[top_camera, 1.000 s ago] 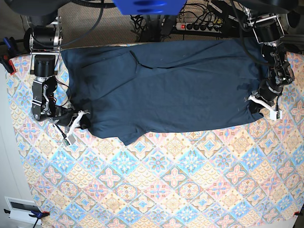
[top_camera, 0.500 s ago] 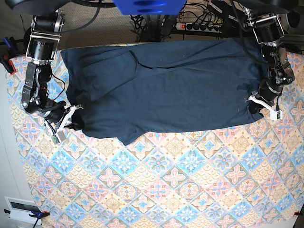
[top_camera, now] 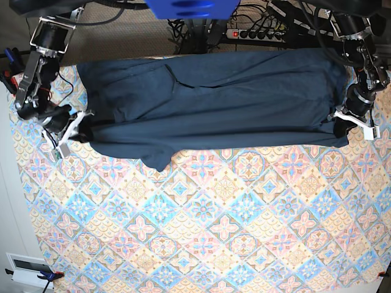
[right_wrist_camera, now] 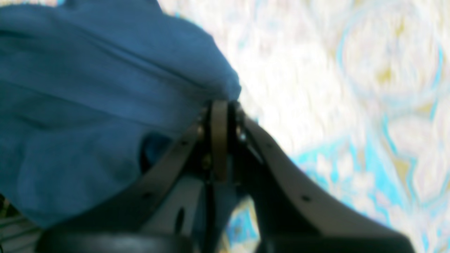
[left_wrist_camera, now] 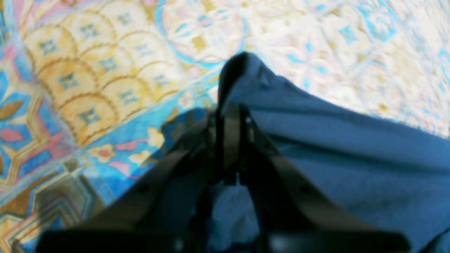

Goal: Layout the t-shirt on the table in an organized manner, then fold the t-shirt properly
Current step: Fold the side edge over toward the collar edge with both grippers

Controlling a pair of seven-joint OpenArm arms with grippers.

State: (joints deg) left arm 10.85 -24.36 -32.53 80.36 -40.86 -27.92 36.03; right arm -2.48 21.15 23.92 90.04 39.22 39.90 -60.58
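Note:
The dark navy t-shirt (top_camera: pixel 232 104) lies stretched sideways along the far part of the table (top_camera: pixel 232 232), with one flap (top_camera: pixel 156 160) hanging toward the front. My left gripper (top_camera: pixel 349 122) is at the shirt's right end in the base view and is shut on its corner. The left wrist view shows that gripper (left_wrist_camera: pixel 228 116) pinching a raised fold of t-shirt (left_wrist_camera: pixel 334 158) above the table (left_wrist_camera: pixel 105 70). My right gripper (top_camera: pixel 72 131) is shut on the shirt's left corner. In the right wrist view, this gripper (right_wrist_camera: pixel 219 116) clamps the t-shirt (right_wrist_camera: pixel 88 88) edge over the table (right_wrist_camera: pixel 316 70).
A power strip with cables (top_camera: pixel 263 32) lies beyond the far table edge, beside a blue robot part (top_camera: pixel 189 7). A red clamp (top_camera: pixel 8 79) sits at the table's left edge. A white box (top_camera: pixel 27 268) sits off the near left corner.
Both grippers have moved toward the far edge and apart, carrying the shirt's corners. The shirt's front hem has drawn back and the cloth is pulled straighter.

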